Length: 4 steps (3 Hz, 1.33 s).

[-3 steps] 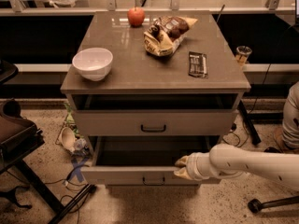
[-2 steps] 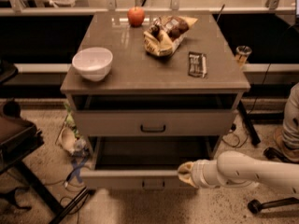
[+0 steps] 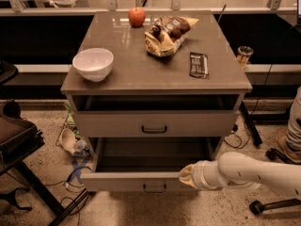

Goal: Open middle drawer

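Observation:
The middle drawer [image 3: 122,181] is pulled out towards me from the grey-beige cabinet. Its flat front has a small dark bar handle [image 3: 154,188] at the centre, and its inside is plain and holds nothing I can see. My gripper [image 3: 184,176], at the end of a white arm coming in from the right, is at the top edge of the drawer front, just right of the handle. The drawer above [image 3: 113,124], with its own dark handle, is pushed in. Any drawer below is hidden by the pulled-out one.
On the cabinet top are a white bowl [image 3: 93,63], a red apple [image 3: 137,16], a snack bag [image 3: 165,34] and a dark bar packet [image 3: 198,64]. A dark chair [image 3: 14,135] stands left. Cables [image 3: 70,173] lie on the floor. A chair base [image 3: 263,204] is at right.
The middle drawer has slid a little further out towards me, and the gripper has come back with its front edge.

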Tool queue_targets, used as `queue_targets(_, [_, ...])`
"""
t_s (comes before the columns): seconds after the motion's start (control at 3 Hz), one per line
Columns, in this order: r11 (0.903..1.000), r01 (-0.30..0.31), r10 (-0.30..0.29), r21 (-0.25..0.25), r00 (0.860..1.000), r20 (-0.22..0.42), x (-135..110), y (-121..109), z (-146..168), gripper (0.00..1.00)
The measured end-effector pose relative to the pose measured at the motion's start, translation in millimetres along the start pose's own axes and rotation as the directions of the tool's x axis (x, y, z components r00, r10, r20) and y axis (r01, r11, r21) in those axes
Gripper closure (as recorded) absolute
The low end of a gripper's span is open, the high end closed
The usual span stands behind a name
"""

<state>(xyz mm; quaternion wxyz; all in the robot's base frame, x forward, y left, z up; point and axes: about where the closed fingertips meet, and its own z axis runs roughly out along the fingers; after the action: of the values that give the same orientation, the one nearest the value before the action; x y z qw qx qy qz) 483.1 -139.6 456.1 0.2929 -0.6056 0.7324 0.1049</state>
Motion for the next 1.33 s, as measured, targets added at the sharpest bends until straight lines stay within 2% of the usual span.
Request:
queue_targets(0.33, [1.0, 0.001, -0.001, -0.002, 1.0, 0.001, -0.6, 0.7, 0.9, 0.88])
queue_targets(0.67, [1.0, 0.001, -0.001, -0.004, 1.0, 0.001, -1.2, 1.1, 1.3, 0.65])
queue_targets(1.0, [1.0, 0.001, -0.001, -0.005, 1.0, 0.002, -1.7, 1.4, 1.4, 0.34])
queue_targets(1.33, [1.0, 0.002, -0.002, -0.007, 1.0, 0.003, -2.3, 2.1, 2.3, 0.11])
